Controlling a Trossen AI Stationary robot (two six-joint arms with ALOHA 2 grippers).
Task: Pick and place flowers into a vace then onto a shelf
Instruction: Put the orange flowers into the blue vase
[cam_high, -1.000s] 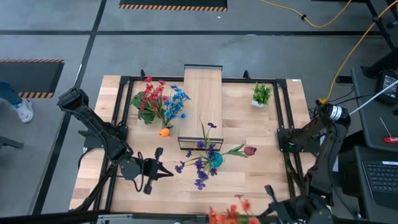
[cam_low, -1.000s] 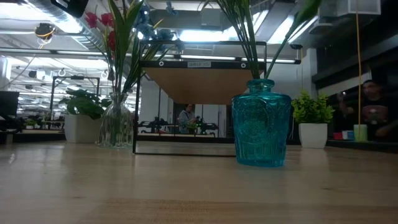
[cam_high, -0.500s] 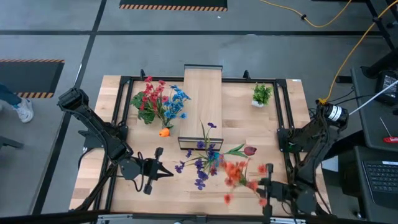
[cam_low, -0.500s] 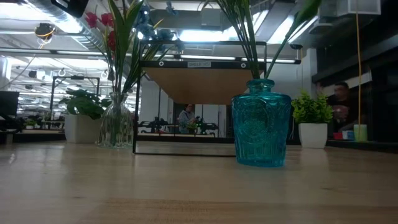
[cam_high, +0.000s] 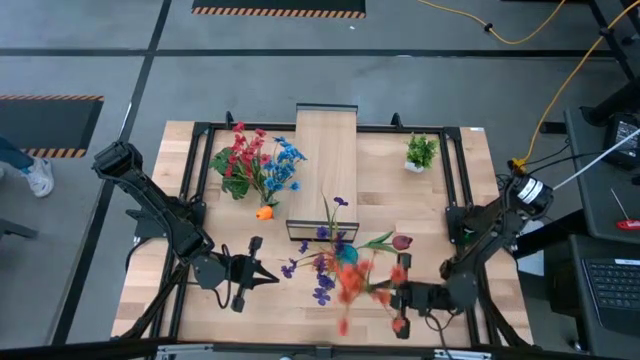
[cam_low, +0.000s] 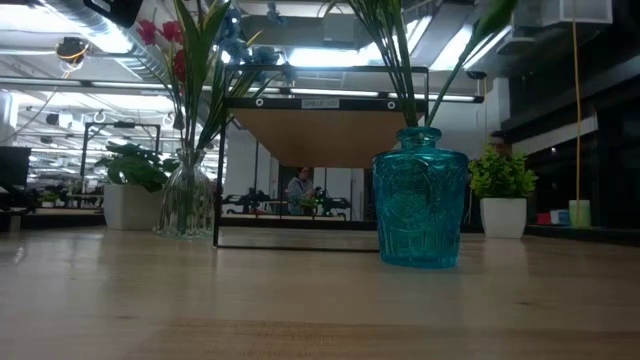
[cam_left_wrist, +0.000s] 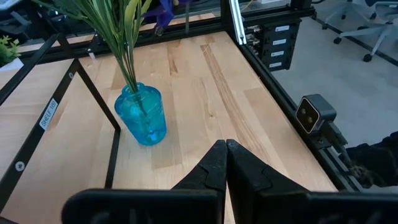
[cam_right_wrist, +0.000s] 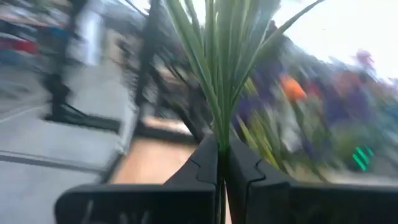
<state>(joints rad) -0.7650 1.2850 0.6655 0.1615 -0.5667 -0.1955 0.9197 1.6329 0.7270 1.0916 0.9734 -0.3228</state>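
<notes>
Lower centre of the high view, the right gripper (cam_high: 400, 297) is clamped on the orange stem (cam_high: 352, 283) (light, floppy, best pinched low on its stalk) beside the vase (cam_high: 346, 255); the left gripper (cam_high: 262, 279) waits closed, empty.

Flowers in two vases, one bunch aloft, by the shelf.

The light-wood shelf (cam_high: 326, 165) on its thin black frame stood at the worktop's far middle. Red and blue flowers (cam_high: 257, 163) sat upright in a clear vase (cam_low: 187, 203) left of it. Purple flowers (cam_high: 322, 265) and a dark red tulip (cam_high: 402, 242) leaned out of a blue vase (cam_low: 420, 197) at its near end. An orange bunch (cam_high: 353, 280), blurred, was clamped by its green stems in the right pincer (cam_right_wrist: 220, 163), just right of the blue vase.
</notes>
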